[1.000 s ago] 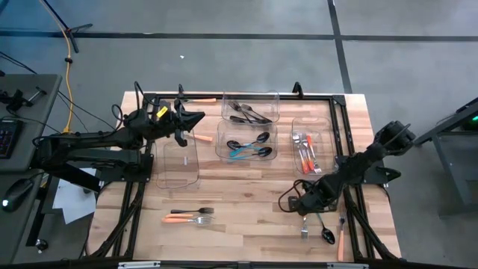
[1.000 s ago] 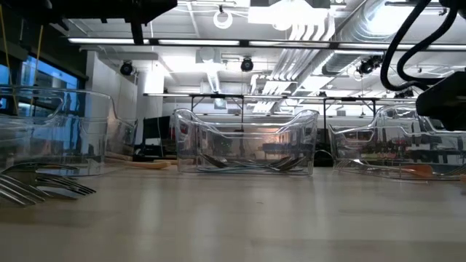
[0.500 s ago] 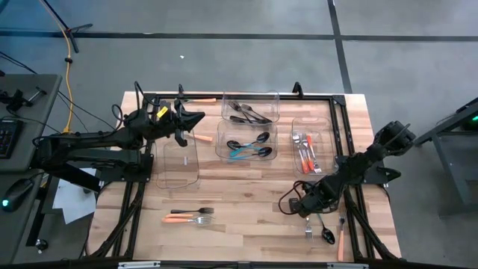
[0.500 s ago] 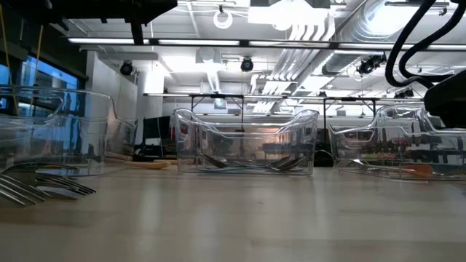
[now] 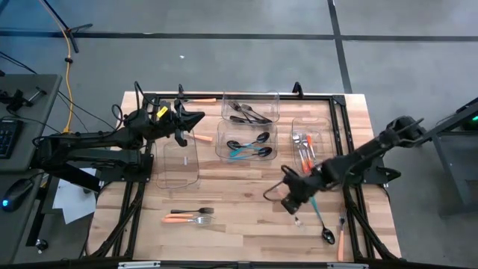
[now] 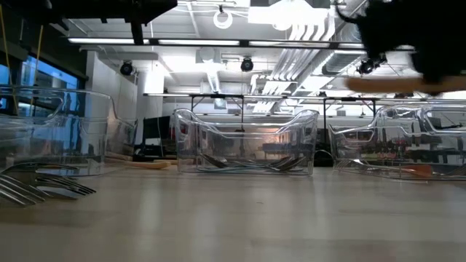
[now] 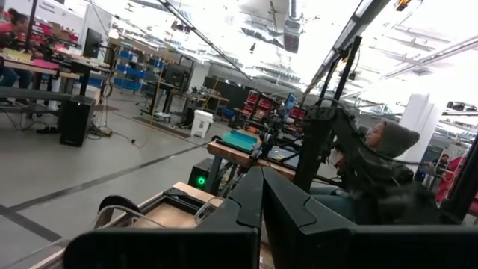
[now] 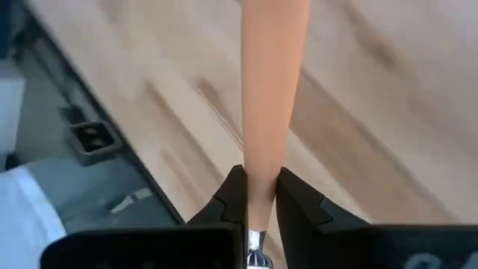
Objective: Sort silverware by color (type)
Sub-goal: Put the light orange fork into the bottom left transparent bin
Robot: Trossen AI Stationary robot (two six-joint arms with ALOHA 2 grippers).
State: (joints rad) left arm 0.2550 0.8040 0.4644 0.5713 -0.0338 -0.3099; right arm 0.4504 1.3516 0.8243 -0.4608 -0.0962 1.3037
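The right arm reaches in from the table's right edge, stretched low across the wood, with the right gripper (image 5: 291,200) raised just above the near-right part of the table. Its fingers (image 8: 233,196) are clamped on an orange-handled fork (image 8: 269,97), whose smooth orange handle runs straight out between them; from above, the metal end hangs just beneath the gripper. Near it on the table lie a black spoon (image 5: 326,235) and an orange-handled piece (image 5: 340,243). Toward the near-left lie three more forks (image 5: 188,215). Farther back stand the clear bins: an empty one (image 5: 178,164), one with teal and black spoons (image 5: 249,145), one with orange-handled forks (image 5: 308,152), and one with black pieces (image 5: 249,113). The left arm waits at the far left, its left gripper (image 5: 196,118) shut and holding nothing.
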